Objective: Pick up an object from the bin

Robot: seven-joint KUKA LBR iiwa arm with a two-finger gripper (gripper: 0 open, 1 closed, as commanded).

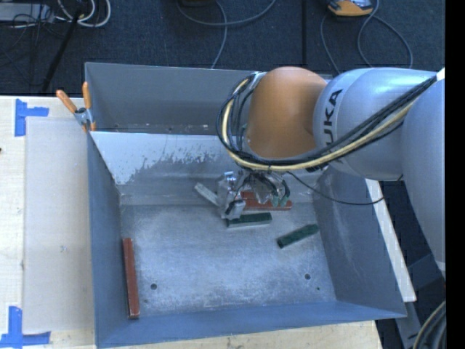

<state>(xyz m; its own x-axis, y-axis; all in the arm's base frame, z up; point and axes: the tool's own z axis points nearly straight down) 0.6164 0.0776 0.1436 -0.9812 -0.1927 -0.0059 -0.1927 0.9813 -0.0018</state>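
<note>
Grey sheet metal forms the bin [109, 217], shown in the camera view with sloping walls and a scuffed floor scratched whitish. The silver, smooth-cased arm [378, 122] enters from 3 o'clock. Its rounded orange cover [283, 111] and looped cables [232, 122] hide the wrist. The gripper [234, 206] sits low at 12 o'clock of the floor, near the back wall, over a small cluster. In that cluster, a dark green flat bar [251, 221] lies just at the gripper's 5 o'clock and a reddish-brown flat piece [269, 203] at its 3 o'clock, partly covered by wires. Whether the gripper is open or closed cannot be told, nor whether it grasps anything. A pale grey slab [205, 192] lies at its 9 o'clock, its outline hard to make out against the metal. A second green bar [298, 235] lies apart at 3 o'clock of the floor. A long brown strip [131, 278], thin and straight, lies along the wall at 8 o'clock.
</note>
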